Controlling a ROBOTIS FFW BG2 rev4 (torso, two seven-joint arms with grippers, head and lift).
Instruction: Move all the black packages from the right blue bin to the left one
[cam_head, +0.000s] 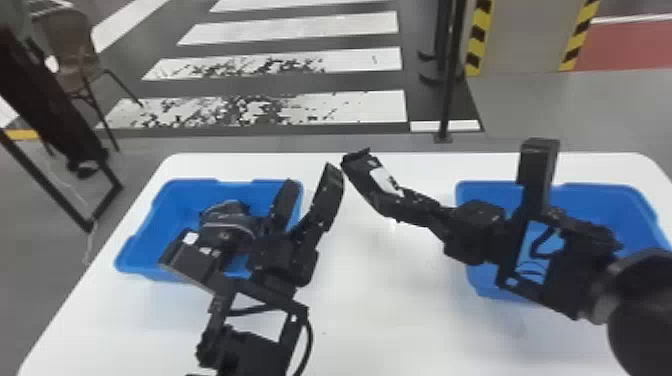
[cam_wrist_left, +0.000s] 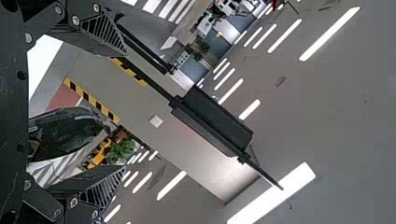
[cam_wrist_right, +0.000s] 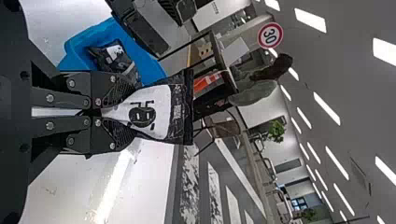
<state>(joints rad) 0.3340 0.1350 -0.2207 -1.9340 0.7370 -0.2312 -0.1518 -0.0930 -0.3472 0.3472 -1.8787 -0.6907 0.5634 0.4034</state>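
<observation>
From my remote seat I see my right gripper (cam_head: 406, 201) pinched shut on one end of a black plastic package with a white label (cam_head: 359, 164), held to the right of the left blue plastic bin (cam_head: 167, 205). My left gripper (cam_head: 309, 175) hangs by that bin's right side, fingers spread wide, gripping nothing. Another black package (cam_head: 224, 215) lies inside it; the right blue bin (cam_head: 600, 197) sits well apart on its right
</observation>
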